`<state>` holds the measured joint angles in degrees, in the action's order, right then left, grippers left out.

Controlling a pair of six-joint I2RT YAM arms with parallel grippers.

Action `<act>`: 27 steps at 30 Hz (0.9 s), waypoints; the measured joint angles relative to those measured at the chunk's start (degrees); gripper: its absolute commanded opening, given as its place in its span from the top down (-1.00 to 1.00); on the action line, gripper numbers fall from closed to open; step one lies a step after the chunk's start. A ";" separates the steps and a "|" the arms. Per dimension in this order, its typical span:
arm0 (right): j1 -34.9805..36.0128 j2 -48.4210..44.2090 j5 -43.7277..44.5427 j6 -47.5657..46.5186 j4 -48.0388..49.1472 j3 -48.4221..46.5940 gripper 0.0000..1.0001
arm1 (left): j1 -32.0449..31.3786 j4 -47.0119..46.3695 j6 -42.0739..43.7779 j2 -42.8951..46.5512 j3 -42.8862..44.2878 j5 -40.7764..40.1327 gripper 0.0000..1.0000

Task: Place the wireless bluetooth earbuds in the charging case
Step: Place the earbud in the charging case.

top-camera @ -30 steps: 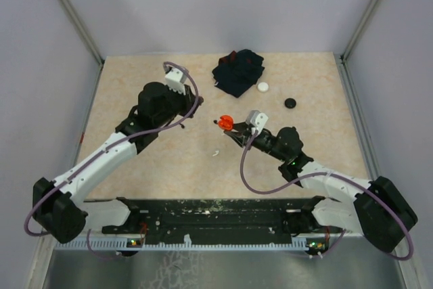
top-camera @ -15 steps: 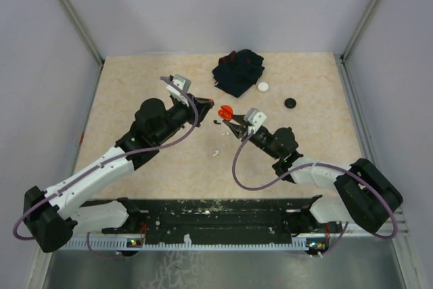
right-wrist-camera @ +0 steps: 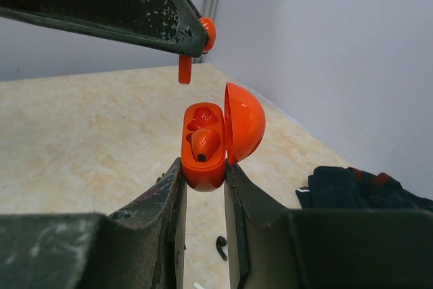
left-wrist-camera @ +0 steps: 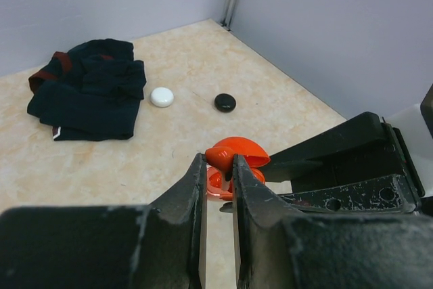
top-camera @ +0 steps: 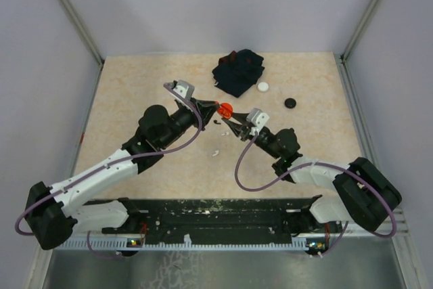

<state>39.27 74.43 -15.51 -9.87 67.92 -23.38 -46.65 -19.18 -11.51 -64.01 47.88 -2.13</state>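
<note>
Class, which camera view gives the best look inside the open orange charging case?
Right wrist view: the orange charging case faces the lens, lid open, one earbud seated inside. Top external shows only a small orange spot; left wrist shows its lid's inside, partly behind the jaws.

Overhead camera looks down from behind; both close wrist cameras share the orange case [right-wrist-camera: 203, 157].

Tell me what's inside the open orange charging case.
One orange earbud sits in the orange clamshell case; the upper socket's contents are unclear, its bottom hidden between the right fingers.
</note>
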 measured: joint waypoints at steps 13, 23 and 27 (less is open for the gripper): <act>0.00 0.72 -0.44 3.15 3.58 0.02 1.00 | -0.90 -3.76 0.83 -2.01 -1.14 1.01 1.00; 0.00 0.74 -0.44 4.44 4.39 0.02 1.00 | -1.64 -4.90 2.38 -2.10 -1.68 1.49 1.00; 0.00 0.74 -0.59 4.85 4.57 0.02 1.00 | -2.05 -5.40 3.52 -2.38 -1.92 1.03 1.00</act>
<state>39.27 75.18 -16.10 -5.02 72.49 -23.35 -48.71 -24.58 -7.99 -66.39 45.95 -1.10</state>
